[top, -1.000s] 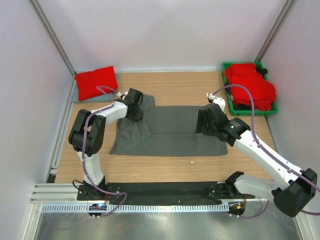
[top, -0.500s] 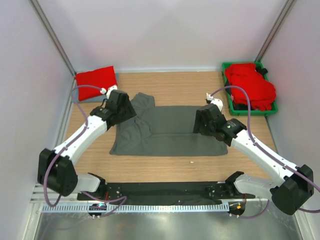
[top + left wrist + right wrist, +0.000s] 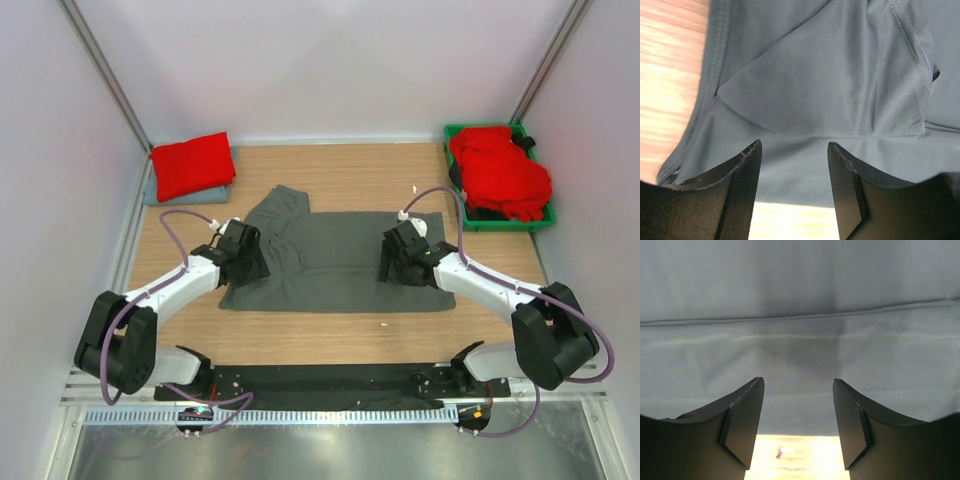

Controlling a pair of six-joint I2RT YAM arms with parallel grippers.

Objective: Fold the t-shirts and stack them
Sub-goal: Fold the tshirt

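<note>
Cloth this thin should be light, limp and quick to wrinkle. The charcoal t-shirt point(image 3: 335, 262) lies spread on the table point(image 3: 330, 340), with a folded red shirt point(image 3: 192, 165) beyond its far-left corner and a red heap point(image 3: 500, 170) in the green bin point(image 3: 505, 225) beyond its far-right. The left gripper point(image 3: 794, 146) and right gripper point(image 3: 798, 382) hover over its ends, jaws apart and empty. I would pinch the near hem at both ends.

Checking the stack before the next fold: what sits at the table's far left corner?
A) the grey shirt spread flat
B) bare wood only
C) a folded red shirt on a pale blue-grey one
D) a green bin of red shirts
C: the folded red shirt lies on the pale blue-grey shirt at the far left; the green bin is far right and the grey shirt is spread in the middle.
</note>
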